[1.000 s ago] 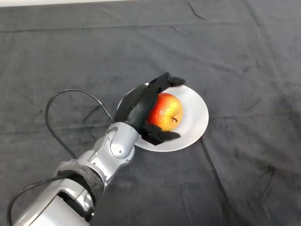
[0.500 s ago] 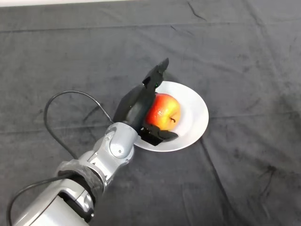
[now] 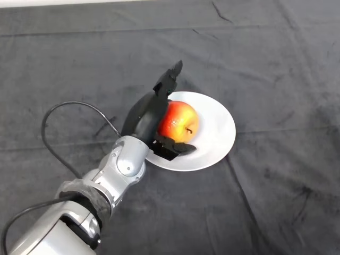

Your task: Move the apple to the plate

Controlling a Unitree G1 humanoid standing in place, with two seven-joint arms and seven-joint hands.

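My hand (image 3: 147, 114) spread wide, fingers straight, gripping nothing. Apple (image 3: 179, 121) sits on plate (image 3: 219, 133), beside my palm. Release step. Next: draw back left without nudging it.

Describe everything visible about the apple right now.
The apple is red with yellow-orange patches, glossy skin and a short dark stem showing on its right side. It sits on the left part of the white plate. The open left hand lies against its left side, fingers straightened past it, thumb below it.
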